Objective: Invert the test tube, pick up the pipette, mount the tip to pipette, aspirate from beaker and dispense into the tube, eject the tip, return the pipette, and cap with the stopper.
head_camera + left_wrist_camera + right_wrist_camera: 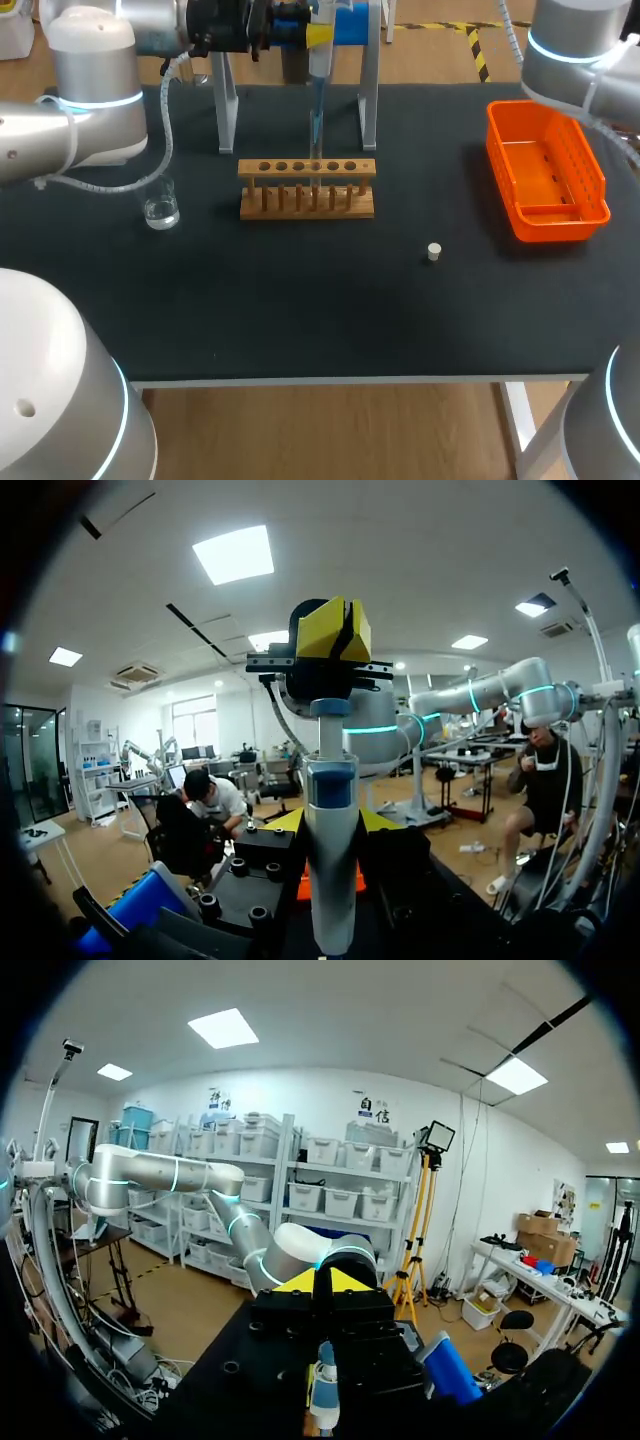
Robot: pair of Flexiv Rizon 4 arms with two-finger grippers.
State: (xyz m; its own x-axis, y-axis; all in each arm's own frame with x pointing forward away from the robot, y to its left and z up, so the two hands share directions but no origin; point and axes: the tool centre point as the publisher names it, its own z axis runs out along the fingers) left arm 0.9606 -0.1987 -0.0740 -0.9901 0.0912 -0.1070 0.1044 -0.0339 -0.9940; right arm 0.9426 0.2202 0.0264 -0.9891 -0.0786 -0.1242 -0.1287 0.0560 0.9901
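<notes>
The left tool [330,825] grasps the pipette [331,880] upright so its tip [316,125] points into the rack [306,200] below, while the right tool [335,630], clenched, sits atop the plunger [330,708], seemingly to dispense.

On the tabletop [300,300], the tube rack [307,188] sits at the middle, towards the far side. The beaker [160,208] stands to its left, near it. The stopper [434,252] lies nearer and to the right of the rack. The basket [545,170] sits at the far right. Behind the rack stands the stand [370,90]. Between its posts the pipette [317,100] hangs upright over the rack, in the left pincer [318,36].
</notes>
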